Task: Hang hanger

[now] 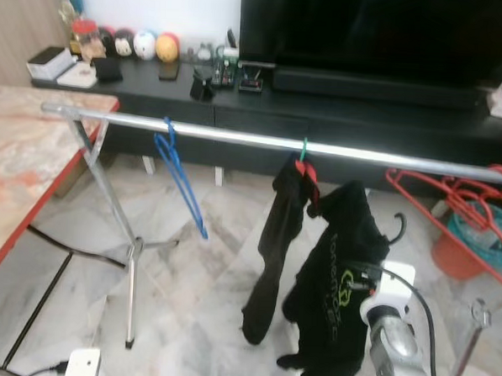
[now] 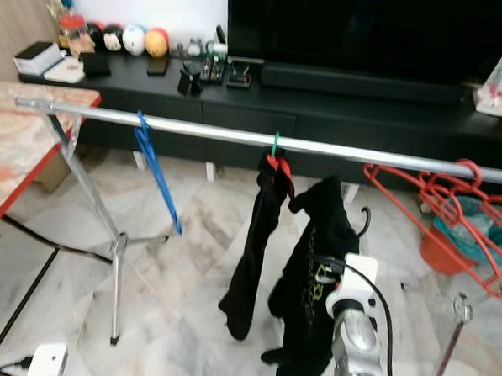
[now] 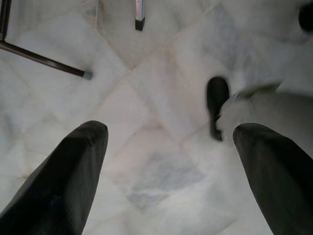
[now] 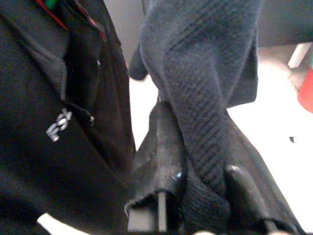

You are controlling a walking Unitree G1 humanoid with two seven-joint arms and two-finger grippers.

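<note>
Right gripper (image 4: 195, 196): fingers closed on dark knit cloth of the black garment (image 1: 334, 285), which rises between them.
Hanger (image 1: 398, 225): black hook just beyond the fingers, below the rail (image 1: 237, 137), not on it.
Left gripper (image 3: 166, 171): fingers spread wide, holding nothing, over the marble floor (image 3: 156, 122).
Rail: blue hanger (image 1: 180, 180), red hangers (image 1: 461, 203).

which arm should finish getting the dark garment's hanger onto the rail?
Right. The right gripper is already shut on the dark knit garment with the black hanger hook, just below the silver clothes rail. The left gripper hangs open, pointing at the marble floor.
</note>
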